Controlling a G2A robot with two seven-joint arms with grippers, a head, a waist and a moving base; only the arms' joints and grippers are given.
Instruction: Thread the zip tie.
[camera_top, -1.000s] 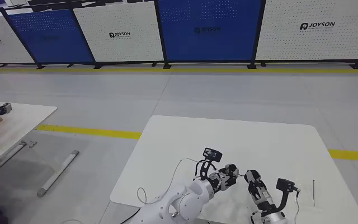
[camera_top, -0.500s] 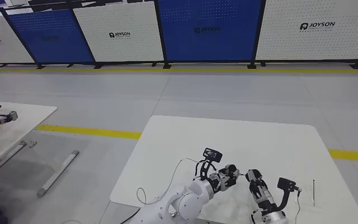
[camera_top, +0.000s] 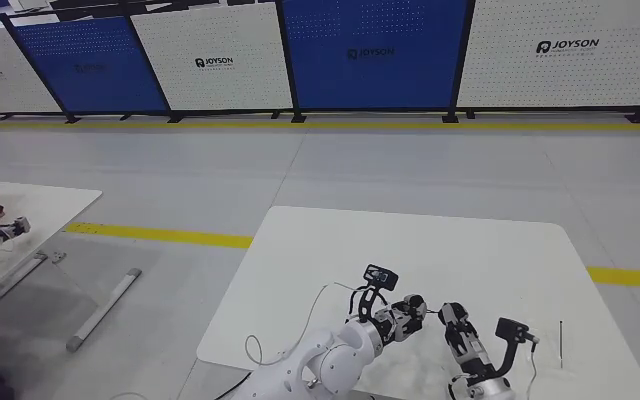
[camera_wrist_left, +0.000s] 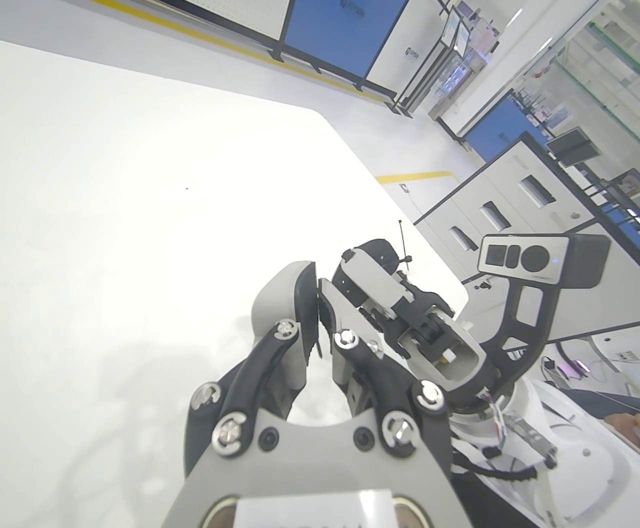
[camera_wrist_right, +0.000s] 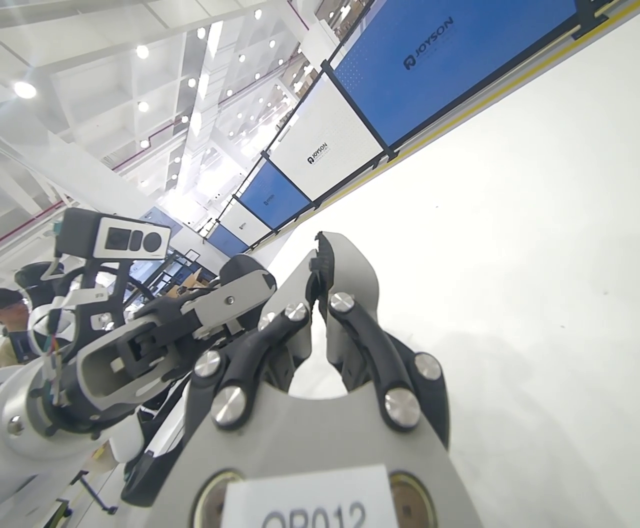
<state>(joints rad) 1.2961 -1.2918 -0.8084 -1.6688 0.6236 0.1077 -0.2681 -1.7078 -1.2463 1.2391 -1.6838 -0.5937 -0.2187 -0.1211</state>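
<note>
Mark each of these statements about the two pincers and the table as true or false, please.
1. The left pincer is wide open. False: its fingers are pressed together.
2. The right pincer is shut. True.
3. The two pincers are at opposite ends of the table. False: they are close beside each other, near the table edge on the robot's side.
4. A thin dark zip tie lies flat on the table, apart from both pincers. True.
5. The table top is blue. False: it is white.
</note>
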